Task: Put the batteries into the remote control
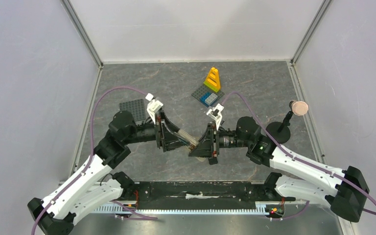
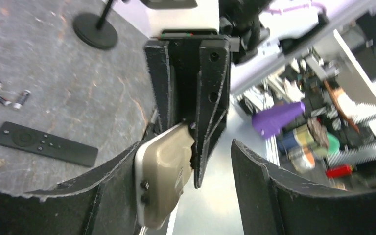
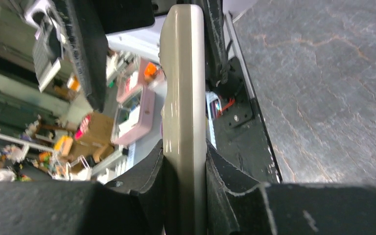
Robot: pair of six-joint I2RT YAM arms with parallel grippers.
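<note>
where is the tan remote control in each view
top external: remote control at the picture's centre, one end in the right gripper.
left wrist: bottom centre, its far end between that gripper's dark fingers.
right wrist: upright through the middle, clamped between the camera's own fingers.
shared landmark: the right gripper, shut on it in all three views.

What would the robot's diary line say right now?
right pincer: shut on tan remote | left pincer: open | batteries: lying on table
</note>
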